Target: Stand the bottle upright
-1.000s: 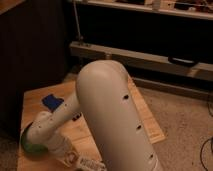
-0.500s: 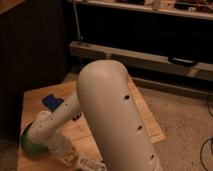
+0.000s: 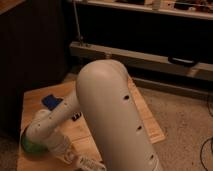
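The bottle [image 3: 94,164] is seen, apparently lying flat near the front edge of the wooden desk [image 3: 147,125], with the end effector [image 3: 75,156] set low just beside it, its opening not discernible, so the uprighting is judged not yet done.

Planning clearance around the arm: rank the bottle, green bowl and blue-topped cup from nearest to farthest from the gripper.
The gripper sits low at the table's front edge.
1. The bottle, right at it.
2. The green bowl, front left.
3. The blue-topped cup, back left.
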Controlling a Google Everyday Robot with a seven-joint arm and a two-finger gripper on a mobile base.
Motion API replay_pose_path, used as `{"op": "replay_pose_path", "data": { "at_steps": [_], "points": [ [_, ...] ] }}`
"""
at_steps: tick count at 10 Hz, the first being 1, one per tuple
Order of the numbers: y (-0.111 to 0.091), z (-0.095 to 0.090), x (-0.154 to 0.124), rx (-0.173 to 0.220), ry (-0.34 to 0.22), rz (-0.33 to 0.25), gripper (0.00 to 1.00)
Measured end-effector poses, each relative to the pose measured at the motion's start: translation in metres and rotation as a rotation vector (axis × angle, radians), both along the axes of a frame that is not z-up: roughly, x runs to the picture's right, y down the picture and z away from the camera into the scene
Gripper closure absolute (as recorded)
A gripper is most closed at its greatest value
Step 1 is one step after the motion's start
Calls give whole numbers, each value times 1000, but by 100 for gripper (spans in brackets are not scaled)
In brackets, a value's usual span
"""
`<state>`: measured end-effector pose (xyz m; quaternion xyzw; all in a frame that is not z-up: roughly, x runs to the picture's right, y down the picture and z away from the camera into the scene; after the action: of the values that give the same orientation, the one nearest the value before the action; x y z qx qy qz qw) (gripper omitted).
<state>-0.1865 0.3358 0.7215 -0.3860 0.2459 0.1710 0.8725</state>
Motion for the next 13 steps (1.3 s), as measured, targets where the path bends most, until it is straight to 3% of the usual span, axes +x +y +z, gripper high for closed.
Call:
{"op": "replay_pose_path", "data": {
  "at_steps": [1, 4, 6, 10, 13],
  "points": [
    [1, 1, -1, -4, -2, -1, 82],
    [2, 2, -1, -11, -4, -3, 83],
    [-9, -3, 5, 13, -1, 31, 83],
    [-63, -40, 34, 148, -5, 193, 83],
    [-111, -69, 54, 278, -32, 329, 83]
  ]
}}
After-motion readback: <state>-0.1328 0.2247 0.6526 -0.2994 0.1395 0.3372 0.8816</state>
